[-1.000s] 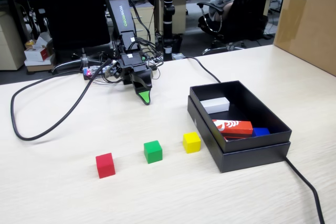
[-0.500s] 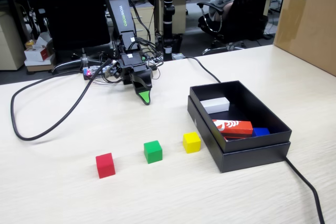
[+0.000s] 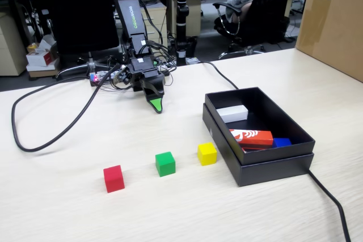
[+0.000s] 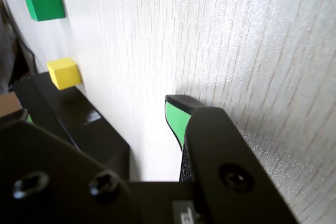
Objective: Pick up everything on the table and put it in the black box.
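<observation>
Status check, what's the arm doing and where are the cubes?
Hand low at the table, empty, state unclear. Red cube, green cube, yellow cube on the table, outside the black box. Path clear.

Three small cubes sit on the worktop (image 3: 85,213), one of each colour: one red cube (image 3: 114,178) at the left, one green cube (image 3: 165,164) in the middle, and one yellow cube (image 3: 207,153) at the right, just beside the box. There is one black box (image 3: 272,167), right of the cubes. Inside it lie three things: one white block (image 3: 233,113) at the far end, one red-and-white printed block (image 3: 252,137) nearer, and one blue piece (image 3: 282,141) partly hidden at its right end. One brown carton (image 3: 332,21) stands at the far right. Two black cables lie on the worktop: one cable (image 3: 51,134) looping at the left, and one second cable (image 3: 332,202) running from the box's near right corner.
</observation>
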